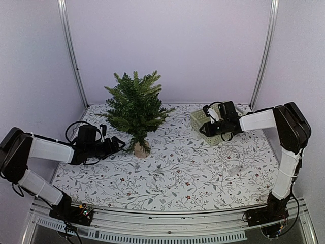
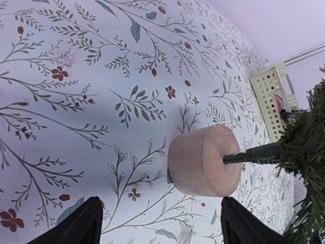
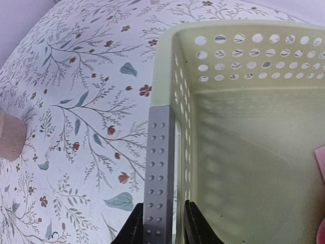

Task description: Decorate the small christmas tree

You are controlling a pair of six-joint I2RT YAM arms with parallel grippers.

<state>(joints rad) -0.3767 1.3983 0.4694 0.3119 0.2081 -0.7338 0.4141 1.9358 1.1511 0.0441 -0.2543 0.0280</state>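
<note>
The small christmas tree (image 1: 136, 109) stands upright at the back left on its tan base (image 1: 140, 149). My left gripper (image 1: 118, 145) lies low just left of the base, open and empty. In the left wrist view its black fingertips (image 2: 86, 223) stand wide apart, and the gripper (image 2: 161, 203) sits just short of the base (image 2: 203, 160). My right gripper (image 1: 207, 127) is at the near-left wall of the pale green basket (image 1: 200, 119). In the right wrist view the gripper (image 3: 162, 216) has its jaws close together across the basket wall (image 3: 180, 152), with a grey studded strip (image 3: 158, 168) between them.
The basket rim (image 3: 244, 28) is perforated; something pink (image 3: 320, 162) shows at its right inside edge. The basket also shows in the left wrist view (image 2: 269, 96), behind the tree. The floral tablecloth (image 1: 177, 173) covers the table, and metal posts stand at the back corners.
</note>
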